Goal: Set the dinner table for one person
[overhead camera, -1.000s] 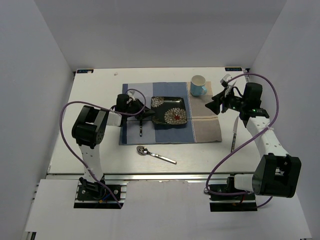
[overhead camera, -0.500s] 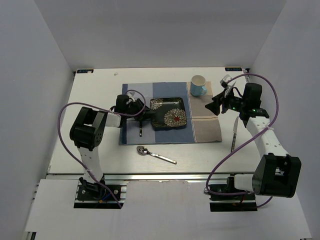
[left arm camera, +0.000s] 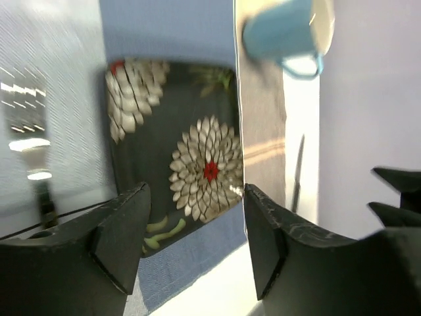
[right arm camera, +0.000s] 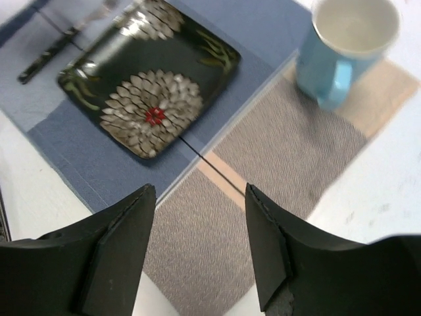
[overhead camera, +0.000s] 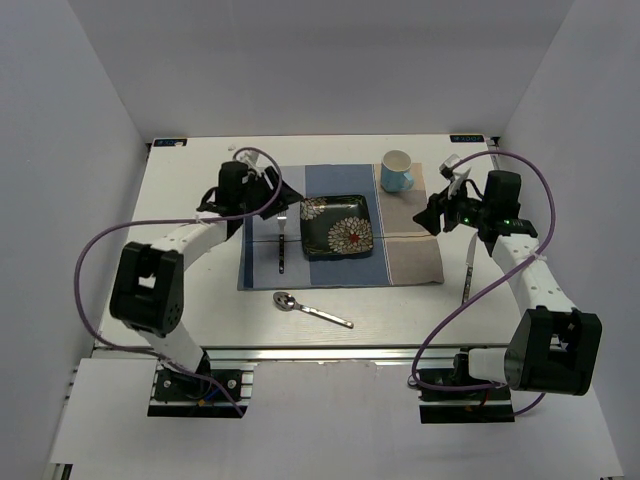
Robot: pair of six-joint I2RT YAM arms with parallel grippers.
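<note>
On the white dinner table (overhead camera: 190, 290) lies a blue-and-beige placemat (overhead camera: 340, 270). A black flowered plate (overhead camera: 338, 224) rests in its middle, with a fork (overhead camera: 283, 245) just left of it. The blue cup (overhead camera: 397, 171) stands at the mat's far right corner. My left gripper (overhead camera: 272, 198) hangs open above the mat's far left part, clear of the fork (left arm camera: 29, 145), and nothing sits between its fingers (left arm camera: 125, 230). My right gripper (overhead camera: 428, 216) hovers open and empty over the mat's beige part (right arm camera: 276, 151), near the cup (right arm camera: 345, 46).
A spoon (overhead camera: 312, 311) lies on the bare table in front of the mat. A knife (overhead camera: 467, 270) lies to the right of the mat, beside the right arm. A silver rail (overhead camera: 330, 352) runs along the near edge.
My left gripper has opened, let go of the plate's left edge and drawn up and back to the far left. The plate now lies free on the mat. The right arm has hardly moved.
</note>
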